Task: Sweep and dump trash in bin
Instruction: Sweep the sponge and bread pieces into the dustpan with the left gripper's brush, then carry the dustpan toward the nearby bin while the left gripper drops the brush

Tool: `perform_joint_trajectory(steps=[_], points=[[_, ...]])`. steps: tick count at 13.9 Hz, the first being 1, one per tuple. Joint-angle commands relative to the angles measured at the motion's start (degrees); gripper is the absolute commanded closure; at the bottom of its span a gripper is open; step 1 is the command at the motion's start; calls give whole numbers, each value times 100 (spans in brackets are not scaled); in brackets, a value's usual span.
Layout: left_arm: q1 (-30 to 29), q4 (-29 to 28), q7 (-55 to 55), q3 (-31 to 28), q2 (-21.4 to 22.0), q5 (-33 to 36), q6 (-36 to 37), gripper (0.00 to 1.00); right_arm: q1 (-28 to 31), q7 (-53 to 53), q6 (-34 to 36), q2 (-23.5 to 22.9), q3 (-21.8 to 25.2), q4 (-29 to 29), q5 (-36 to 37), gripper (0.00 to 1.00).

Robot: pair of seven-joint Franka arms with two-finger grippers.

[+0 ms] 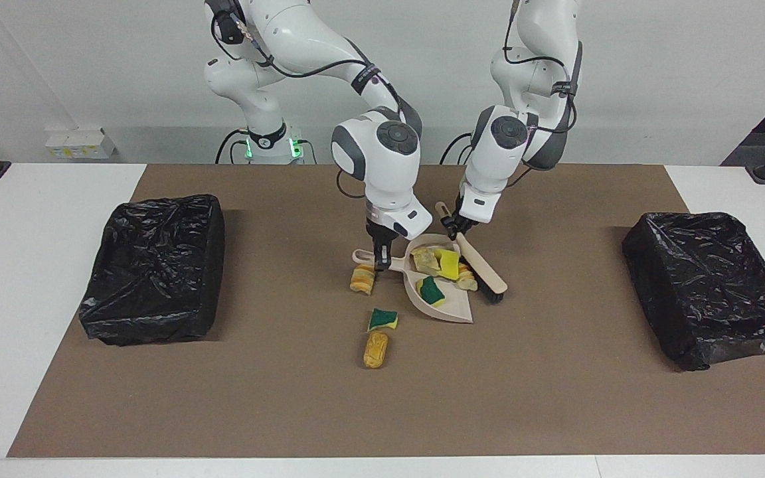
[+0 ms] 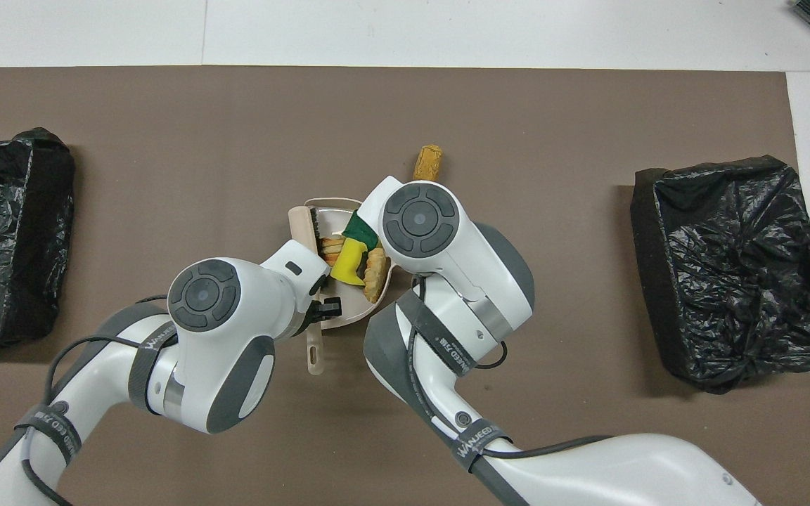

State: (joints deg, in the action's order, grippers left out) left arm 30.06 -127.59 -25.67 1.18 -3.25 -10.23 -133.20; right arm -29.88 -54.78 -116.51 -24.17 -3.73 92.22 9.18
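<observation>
Loose roll (image 1: 376, 350), long axis toward robots

My right end effector (image 1: 380, 260) grips the dustpan (image 1: 445, 307) handle mid-tabletop; my left end effector (image 1: 452, 229) holds the brush (image 1: 484, 272) against the pan's side toward my left arm. Several scraps (image 1: 441, 264) lie in the pan. A roll (image 1: 362, 279) touches the handle; two more scraps (image 1: 377, 337) lie farther from me. One bin (image 1: 153, 265) sits at each end, the other bin (image 1: 708, 285) well apart.
</observation>
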Motion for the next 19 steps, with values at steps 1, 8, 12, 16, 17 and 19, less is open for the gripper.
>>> perform_joint_trajectory(steps=[1,8,12,16,17,19], points=[[202,155,499,-31,-52,39,57,100,88,-261,-127,0,-32,85,-57,100],[-35,305,159,22,667,284,1489,100,87,-261,-118,9,-32,86,-118,100],[-53,253,-86,40,1115,504,2033,100,236,-384,-83,26,-32,59,-258,100],[464,-264,-1000,163,1642,645,2325,100,877,-1489,-180,158,-40,33,-1198,100],[701,-458,-1298,233,1783,645,2290,100,983,-1700,-171,202,-40,7,-1225,100],[1079,-696,-2106,530,1802,645,2229,100,1255,-2000,-40,368,-40,-72,-1401,100]])
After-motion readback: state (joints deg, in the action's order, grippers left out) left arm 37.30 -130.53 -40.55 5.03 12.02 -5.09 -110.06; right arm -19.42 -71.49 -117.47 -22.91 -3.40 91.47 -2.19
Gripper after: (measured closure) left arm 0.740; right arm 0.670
